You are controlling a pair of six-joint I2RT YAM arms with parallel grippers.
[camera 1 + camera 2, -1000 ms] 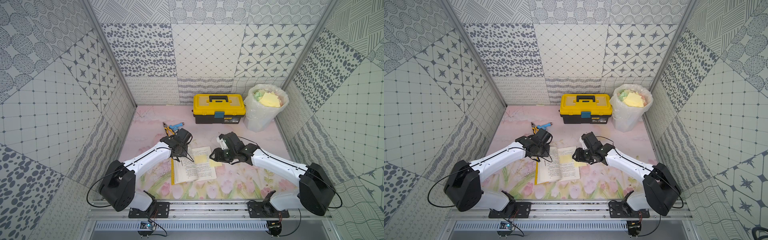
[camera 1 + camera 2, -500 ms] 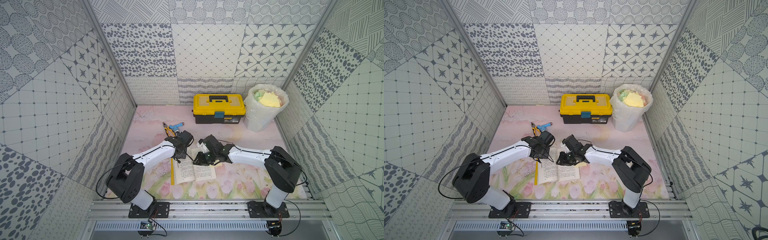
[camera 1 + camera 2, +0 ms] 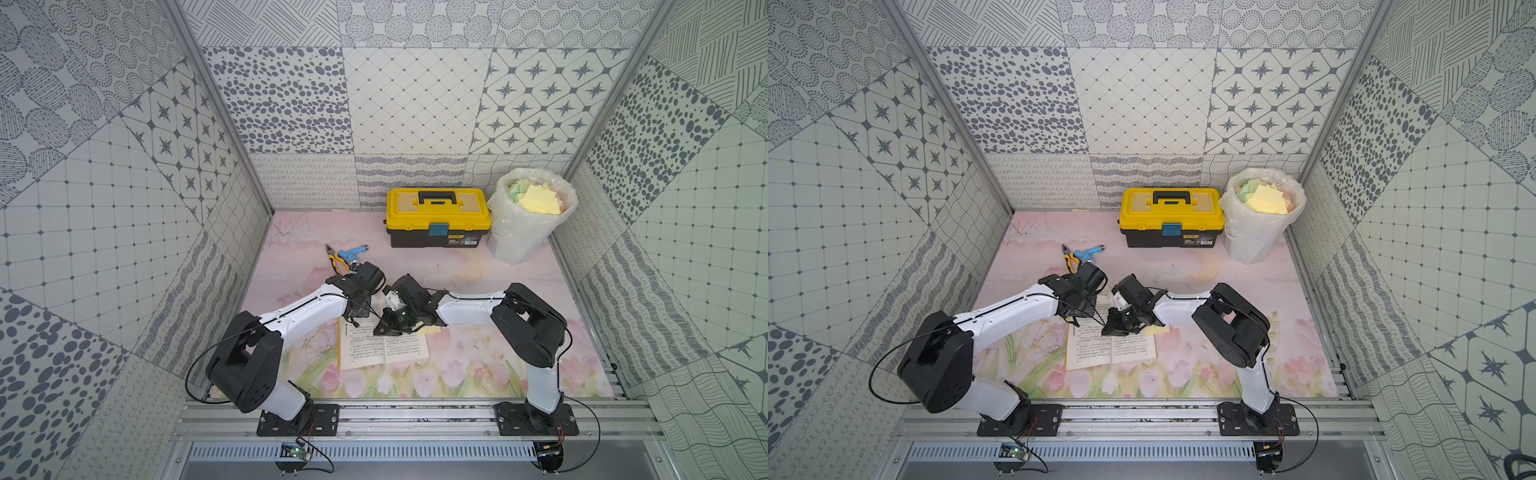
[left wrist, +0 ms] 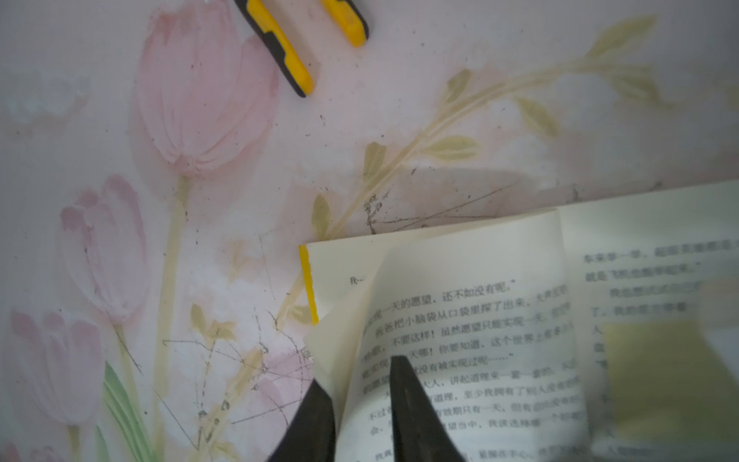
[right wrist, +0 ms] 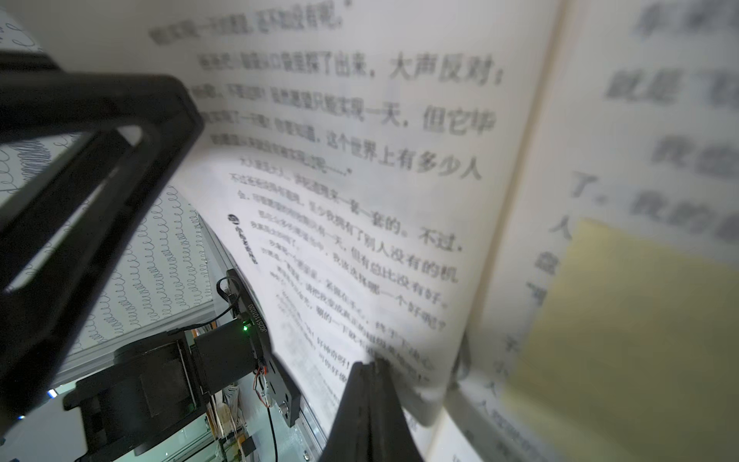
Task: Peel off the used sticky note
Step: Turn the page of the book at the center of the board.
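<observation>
An open book (image 3: 382,349) (image 3: 1111,349) lies on the flowered mat. A yellow sticky note (image 3: 428,330) (image 3: 1158,329) sits on its right page, mostly hidden under my right wrist in both top views. The note (image 4: 660,380) (image 5: 640,340) shows blurred in both wrist views. My left gripper (image 4: 358,372) (image 3: 356,319) is open at the left page's top corner, with a lifted leaf standing in the gap. My right gripper (image 5: 370,364) (image 3: 380,330) is shut, with its tips against that curled leaf. Whether it pinches paper I cannot tell.
A yellow toolbox (image 3: 438,216) stands at the back. To its right is a bagged bin (image 3: 532,232) full of coloured notes. Yellow-handled pliers (image 3: 334,259) (image 4: 280,44) and a blue tool (image 3: 353,251) lie just behind my left wrist.
My right arm has swung left from the book's right edge to over its middle, and its gripper has shut. My left gripper's jaws have parted around the leaf.
</observation>
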